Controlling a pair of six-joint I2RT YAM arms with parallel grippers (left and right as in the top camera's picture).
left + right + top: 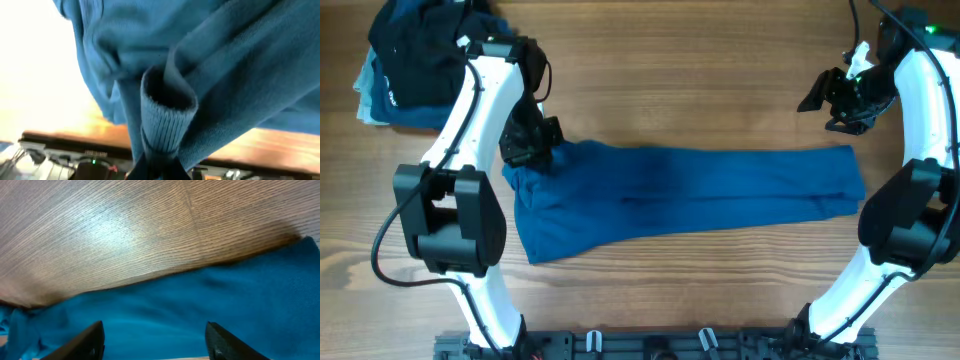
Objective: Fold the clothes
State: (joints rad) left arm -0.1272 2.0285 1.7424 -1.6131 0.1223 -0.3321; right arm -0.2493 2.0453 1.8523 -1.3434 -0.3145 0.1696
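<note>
The left gripper (528,140) pinches a ribbed cuff (167,117) at the left end of the clothes (700,190), a soft, light, floppy strip across mid-desk (670,70) best taken at corners, while the right gripper (817,100) hangs open by its far right corner.

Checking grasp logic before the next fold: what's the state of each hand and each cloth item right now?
left hand: shut, pinching the ribbed cuff of the blue garment.
right hand: open, holding nothing, near the garment's right end.
blue garment: lying in a long strip on the table, left end bunched.
dark clothes pile: heaped at the far left corner, not held.
</note>
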